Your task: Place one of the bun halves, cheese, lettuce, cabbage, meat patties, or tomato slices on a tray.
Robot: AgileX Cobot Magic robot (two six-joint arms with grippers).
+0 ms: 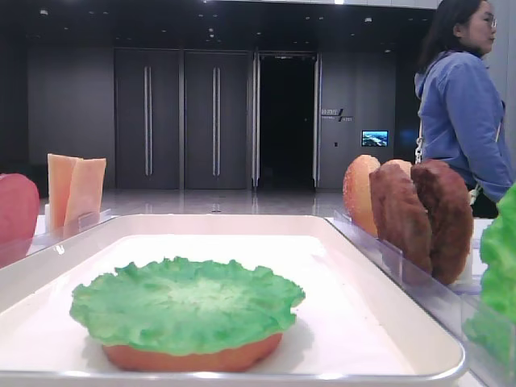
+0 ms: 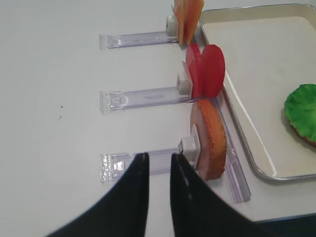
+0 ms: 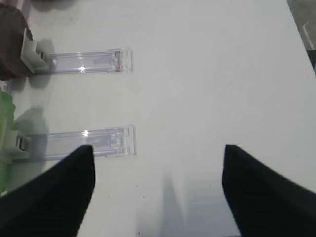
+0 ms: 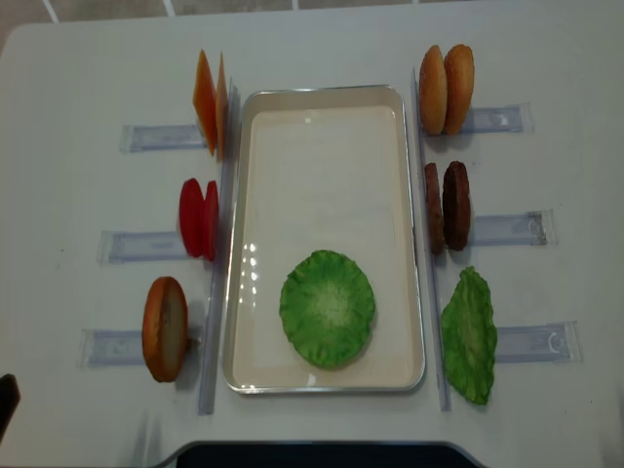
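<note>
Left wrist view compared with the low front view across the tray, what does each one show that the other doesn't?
Only the left wrist view shows the left end effector, nearly shut and holding nothing, and the upright bun half on the tray's left.

Only the low front view shows the meat patties, the bun halves behind them, and a bystander.

Both show the tray, the lettuce lying on a bun half, the tomato slices and the cheese.

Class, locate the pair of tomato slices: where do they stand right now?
In the overhead view, the tomato slices stand upright on edge just left of the tray, between the cheese slices behind them and the single bun half in front.
</note>
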